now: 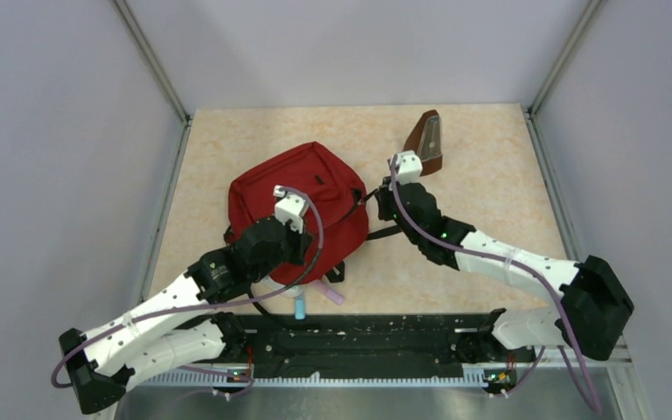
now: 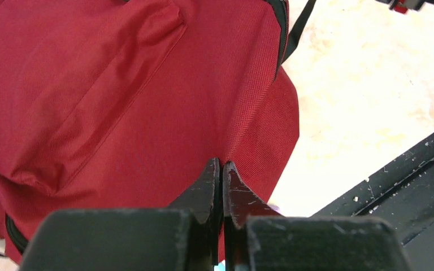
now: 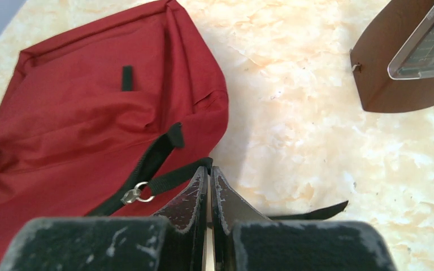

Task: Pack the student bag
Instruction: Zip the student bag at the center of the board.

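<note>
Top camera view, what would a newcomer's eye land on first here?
The big red student bag lies flat at the middle of the table, with the left tool shut right over its fabric. Next comes the brown metronome toward the table's far right, and the right tool, shut beside the bag's black strap.
</note>
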